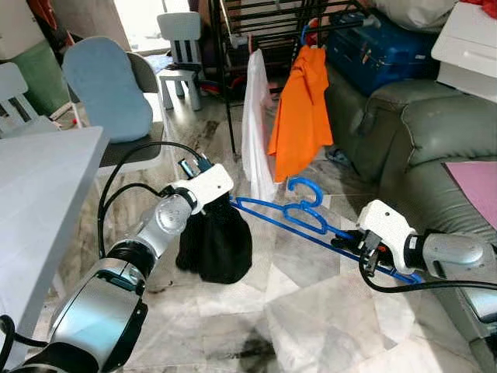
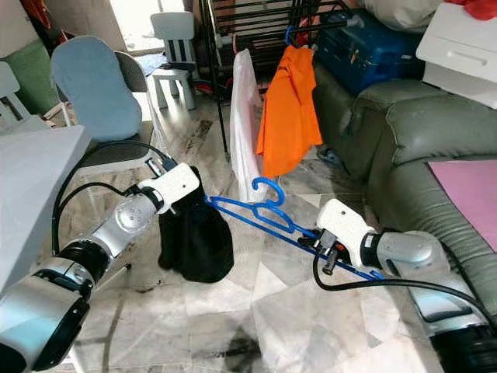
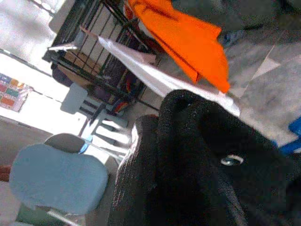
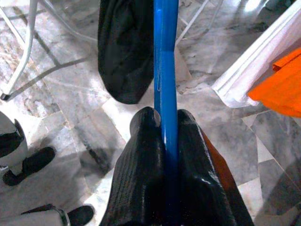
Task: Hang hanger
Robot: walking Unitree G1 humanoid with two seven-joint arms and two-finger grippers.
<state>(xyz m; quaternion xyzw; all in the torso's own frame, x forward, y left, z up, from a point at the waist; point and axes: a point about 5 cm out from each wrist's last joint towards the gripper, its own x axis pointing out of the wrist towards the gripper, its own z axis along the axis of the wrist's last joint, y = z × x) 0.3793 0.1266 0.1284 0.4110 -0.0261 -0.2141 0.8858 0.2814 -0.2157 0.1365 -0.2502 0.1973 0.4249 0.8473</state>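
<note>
A blue plastic hanger (image 1: 303, 214) is held level above the marble floor, its hook (image 1: 307, 187) pointing up toward the rack. My right gripper (image 1: 366, 250) is shut on the hanger's right end; in the right wrist view the blue bar (image 4: 164, 70) runs out from between the black fingers (image 4: 136, 155). A black knit garment (image 1: 217, 241) hangs bunched at the hanger's left end. My left gripper (image 1: 211, 203) is buried in the top of it and holds it up. In the left wrist view the black fabric (image 3: 197, 165) hides one of the fingers.
A black drying rack (image 1: 256, 23) stands ahead with an orange shirt (image 1: 303, 109) and a white garment (image 1: 256, 124) on it. A green sofa (image 1: 411, 132) is on the right. On the left are a white table (image 1: 39, 179) and a blue-cushioned chair (image 1: 109, 85).
</note>
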